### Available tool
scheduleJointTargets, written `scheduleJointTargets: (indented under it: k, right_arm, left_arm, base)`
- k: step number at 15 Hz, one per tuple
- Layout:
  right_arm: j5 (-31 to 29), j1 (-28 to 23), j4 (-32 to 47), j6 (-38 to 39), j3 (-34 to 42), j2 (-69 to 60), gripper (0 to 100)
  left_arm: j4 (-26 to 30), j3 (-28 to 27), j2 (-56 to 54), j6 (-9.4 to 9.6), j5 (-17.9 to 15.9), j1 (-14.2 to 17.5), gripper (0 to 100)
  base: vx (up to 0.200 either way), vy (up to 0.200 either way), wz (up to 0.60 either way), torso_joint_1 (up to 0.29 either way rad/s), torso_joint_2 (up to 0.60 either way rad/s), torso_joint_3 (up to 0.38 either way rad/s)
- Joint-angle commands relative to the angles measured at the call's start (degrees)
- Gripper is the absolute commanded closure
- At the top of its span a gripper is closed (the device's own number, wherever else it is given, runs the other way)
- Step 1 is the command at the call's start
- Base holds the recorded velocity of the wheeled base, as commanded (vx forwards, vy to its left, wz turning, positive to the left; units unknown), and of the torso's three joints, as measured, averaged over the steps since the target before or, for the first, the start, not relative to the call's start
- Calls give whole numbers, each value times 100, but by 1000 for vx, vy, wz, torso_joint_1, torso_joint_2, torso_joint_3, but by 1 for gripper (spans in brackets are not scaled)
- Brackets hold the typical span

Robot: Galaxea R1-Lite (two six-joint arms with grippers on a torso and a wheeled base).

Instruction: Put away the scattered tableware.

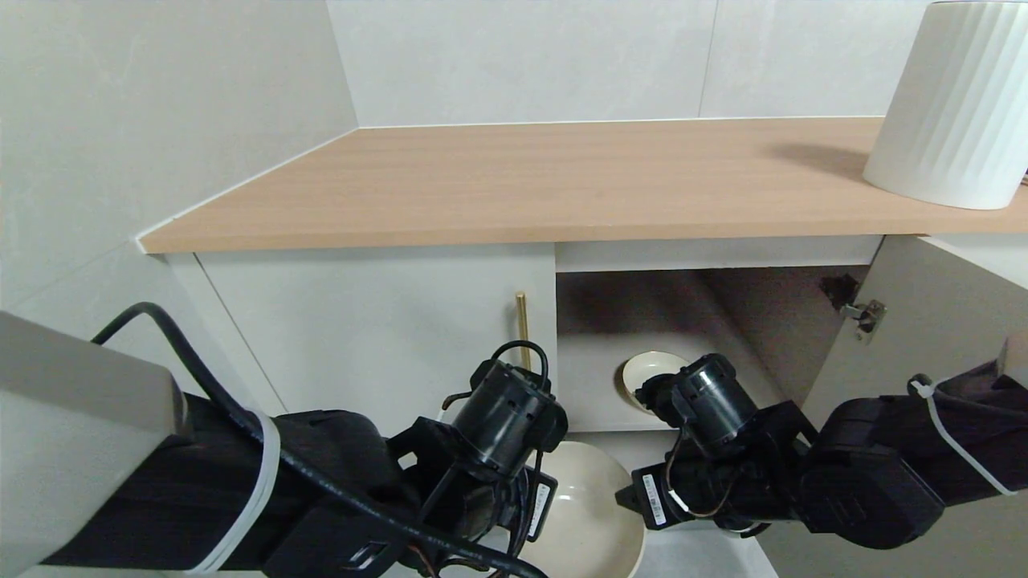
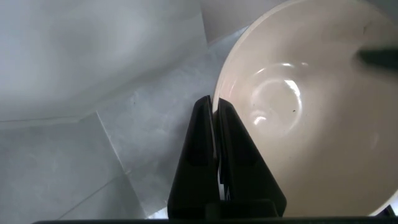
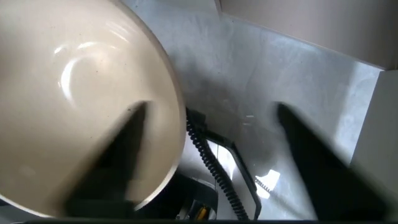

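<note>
A large cream bowl (image 1: 590, 514) hangs low in front of the cabinet, over the grey floor. My left gripper (image 2: 215, 102) is shut on the bowl (image 2: 311, 112), pinching its rim with one finger inside and one outside. My right gripper (image 3: 211, 111) is open beside the same bowl (image 3: 74, 93); one finger (image 3: 112, 162) lies over the bowl's inside and the other finger (image 3: 317, 155) stands outside, so the rim sits between them. A small cream dish (image 1: 646, 371) rests on the shelf inside the open cabinet.
The right cabinet door (image 1: 932, 337) stands open, its hinge showing. The left door is closed, with a gold handle (image 1: 521, 321). On the wooden countertop (image 1: 522, 177) at far right stands a white ribbed container (image 1: 956, 104). Tiled walls close in behind and to the left.
</note>
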Motion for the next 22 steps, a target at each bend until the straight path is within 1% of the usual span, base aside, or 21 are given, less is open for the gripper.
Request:
scheduleJointTargets:
  k: [1,10,11,16,18,19,22]
  right_arm:
    - [-1,2,-1,-5,9,21,100]
    - [-1,2,-1,-5,9,30,100]
    - [-1,2,-1,-5,18,30,100]
    - [-28,-42,8,21,18,39,100]
    - [-107,-359,-1,83,-44,83,100]
    - [-160,-552,-1,250,-97,118,100]
    - [-371,-1361,8,768,-457,258,100]
  left_arm:
    - [1,9,9,7,5,-6,100]
    - [1,35,18,7,5,-6,100]
    - [1,35,18,7,5,-6,0]
    - [-8,35,-26,-10,14,-6,0]
    - [-8,35,-35,-10,102,21,0]
    - [-8,35,-52,-28,102,21,0]
    - [-17,26,-149,-80,102,29,0]
  base:
    - [0,0,0,0,0,0]
    - [0,0,0,0,0,0]
    - [0,0,0,0,0,0]
    - [0,0,0,0,0,0]
    - [0,0,0,0,0,0]
    - [0,0,0,0,0,0]
    - [0,0,0,0,0,0]
